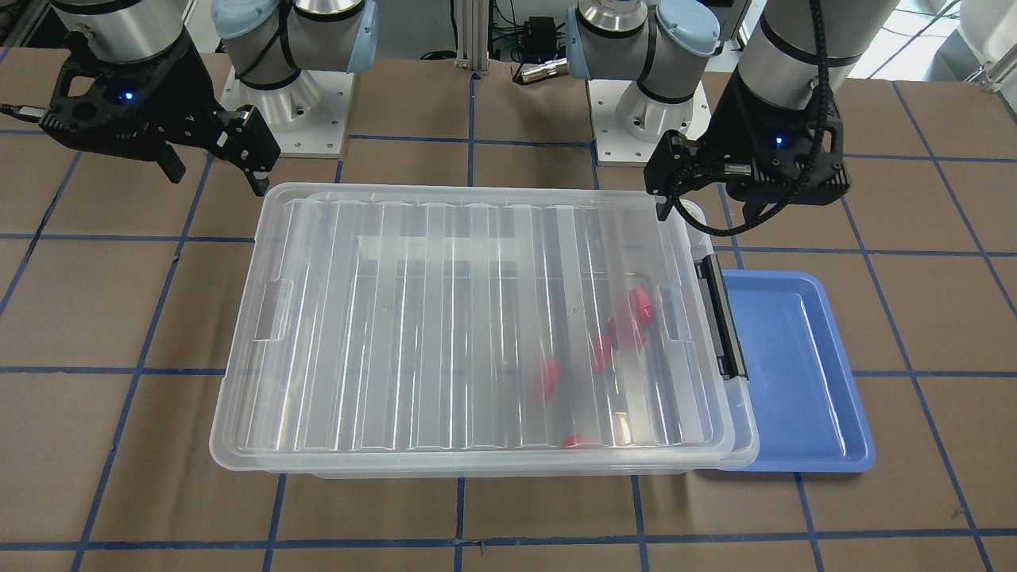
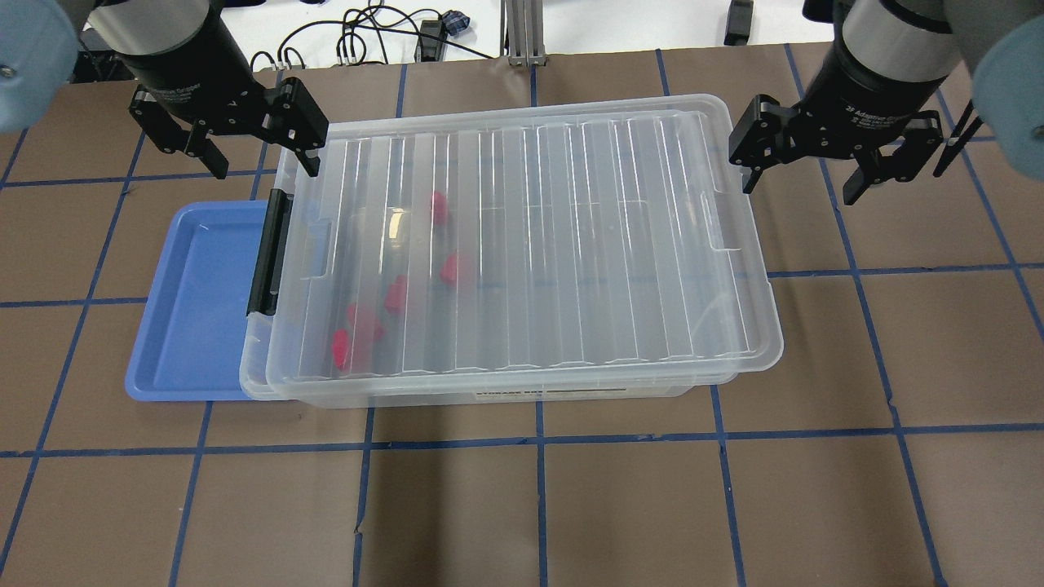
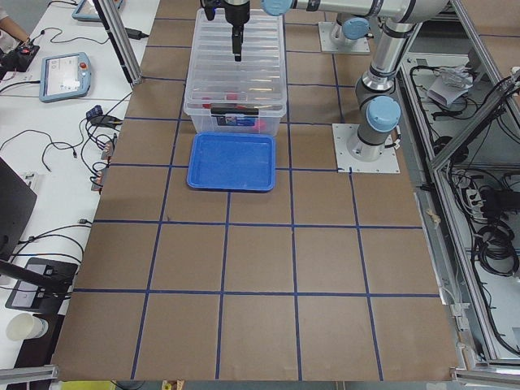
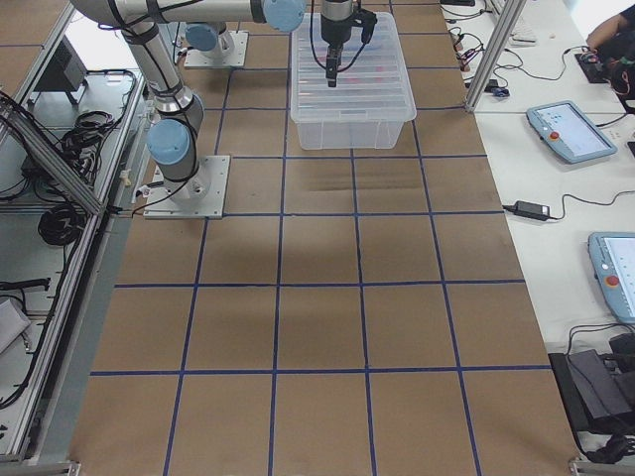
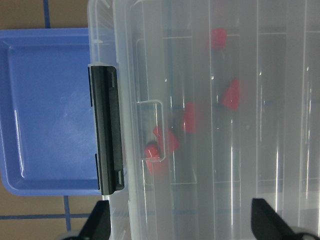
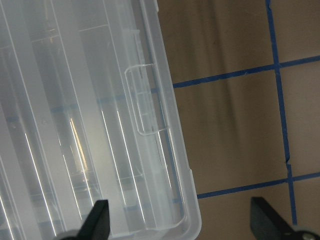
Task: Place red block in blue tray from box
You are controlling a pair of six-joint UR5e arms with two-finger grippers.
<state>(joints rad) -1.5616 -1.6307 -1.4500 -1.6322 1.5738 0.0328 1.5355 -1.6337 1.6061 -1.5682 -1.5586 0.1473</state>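
Observation:
The box [image 2: 571, 204] is a large clear bin with its ribbed lid on and a black latch [image 2: 269, 253] at its left end. Several red blocks [image 2: 351, 342] lie inside near that end, blurred through the lid; they also show in the left wrist view [image 5: 162, 145]. The blue tray [image 2: 196, 310] lies empty, tucked against the box's latch end. My left gripper [image 2: 263, 163] hovers open and empty above the box's far left corner. My right gripper [image 2: 802, 186] hovers open and empty just beyond the box's far right corner.
The table is brown with a grid of blue tape lines [image 2: 538, 440]. The two arm bases [image 1: 286, 119] stand behind the box. Cables and tablets [image 3: 65, 77] lie off the table on the side benches.

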